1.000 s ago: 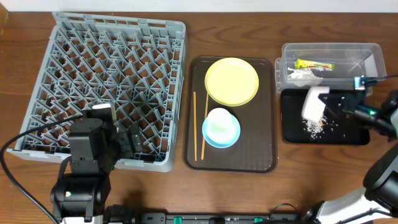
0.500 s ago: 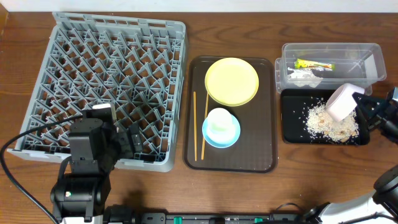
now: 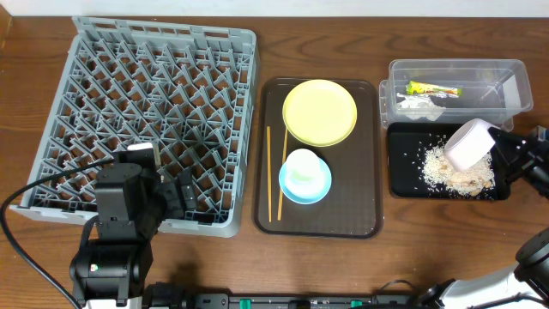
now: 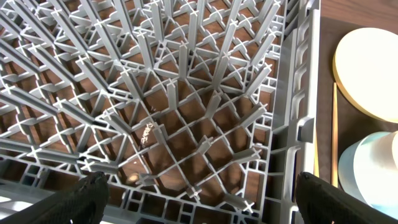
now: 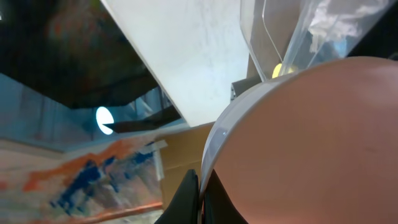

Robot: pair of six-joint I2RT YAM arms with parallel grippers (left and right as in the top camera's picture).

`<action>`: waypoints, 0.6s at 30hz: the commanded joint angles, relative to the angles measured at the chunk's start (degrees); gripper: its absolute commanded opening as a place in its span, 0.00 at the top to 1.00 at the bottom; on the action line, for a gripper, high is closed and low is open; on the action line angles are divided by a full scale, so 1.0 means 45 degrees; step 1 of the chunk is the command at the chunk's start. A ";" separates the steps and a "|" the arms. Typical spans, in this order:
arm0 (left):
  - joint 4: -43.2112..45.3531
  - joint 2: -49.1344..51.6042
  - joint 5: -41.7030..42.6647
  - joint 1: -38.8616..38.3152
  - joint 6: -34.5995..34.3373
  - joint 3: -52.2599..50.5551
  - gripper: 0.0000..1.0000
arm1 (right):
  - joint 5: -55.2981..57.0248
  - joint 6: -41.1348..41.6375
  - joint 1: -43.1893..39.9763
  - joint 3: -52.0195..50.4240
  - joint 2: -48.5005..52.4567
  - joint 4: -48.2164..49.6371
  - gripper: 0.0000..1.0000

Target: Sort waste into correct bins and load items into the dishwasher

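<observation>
My right gripper [image 3: 500, 148] is shut on the rim of the white bowl [image 3: 467, 144], holding it tilted on its side over the black tray [image 3: 403, 190]. In the right wrist view the fingers [image 5: 200, 193] pinch the bowl's thin rim [image 5: 311, 143]. Rice-like food scraps [image 3: 455, 168] lie piled in the tray. The clear tub [image 3: 455, 63] holds the snack wrapper [image 3: 433, 88] and white tissue [image 3: 416, 105]. My left gripper [image 4: 199, 194] is open and empty above the near right corner of the grey dish rack [image 3: 146, 112].
The brown serving tray [image 3: 360, 215] holds the yellow plate [image 3: 319, 112], a white cup [image 3: 303, 166] upside down in the light blue bowl [image 3: 319, 194], and chopsticks [image 3: 279, 172]. The plate and cup edge show in the left wrist view [image 4: 367, 74].
The white bowl tipped over the black tray and the food scraps spilled out into a pile. The bowl moved right, then turned slightly. The left arm has not moved.
</observation>
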 commanded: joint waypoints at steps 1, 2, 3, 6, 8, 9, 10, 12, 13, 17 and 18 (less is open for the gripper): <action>0.0000 -0.0024 0.0083 -0.0049 -0.0058 0.0243 0.04 | -0.0515 0.1039 -0.0087 -0.0029 0.0000 0.0005 0.99; 0.0000 -0.0024 0.0083 -0.0049 -0.0058 0.0243 0.04 | -0.0520 0.0918 -0.0087 -0.0029 0.0000 0.0015 0.99; 0.0000 -0.0024 0.0083 -0.0049 -0.0058 0.0243 0.04 | -0.0520 0.0607 -0.0083 -0.0029 -0.0005 0.0015 0.99; 0.0000 -0.0024 0.0083 -0.0049 -0.0058 0.0243 0.04 | -0.0223 -0.1583 0.0214 -0.0029 -0.0019 -0.0151 0.99; 0.0000 -0.0024 0.0078 -0.0049 -0.0058 0.0243 0.04 | 0.0704 -0.3847 0.0782 -0.0029 -0.0146 -0.0714 0.99; 0.0000 -0.0019 0.0083 -0.0049 -0.0058 0.0243 0.04 | 0.1078 -0.4658 0.1059 -0.0029 -0.0238 -0.1015 0.99; 0.0000 -0.0024 0.0083 -0.0049 -0.0058 0.0243 0.04 | 0.1297 -0.6018 0.1613 -0.0024 -0.0505 -0.1554 0.99; 0.0000 -0.0024 0.0078 -0.0049 -0.0058 0.0243 0.04 | 0.1608 -0.7373 0.2492 0.0126 -0.1156 -0.2098 0.99; 0.0000 -0.0024 0.0083 -0.0049 -0.0058 0.0243 0.04 | 0.2074 -0.7553 0.2905 0.0223 -0.1520 -0.2210 0.99; 0.0000 -0.0024 0.0083 -0.0049 -0.0058 0.0243 0.04 | 0.4265 -0.7742 0.4624 0.0578 -0.2900 -0.1996 0.99; 0.0000 -0.0024 0.0083 -0.0049 -0.0058 0.0243 0.04 | 0.5129 -0.7728 0.5333 0.0685 -0.3342 -0.1724 0.99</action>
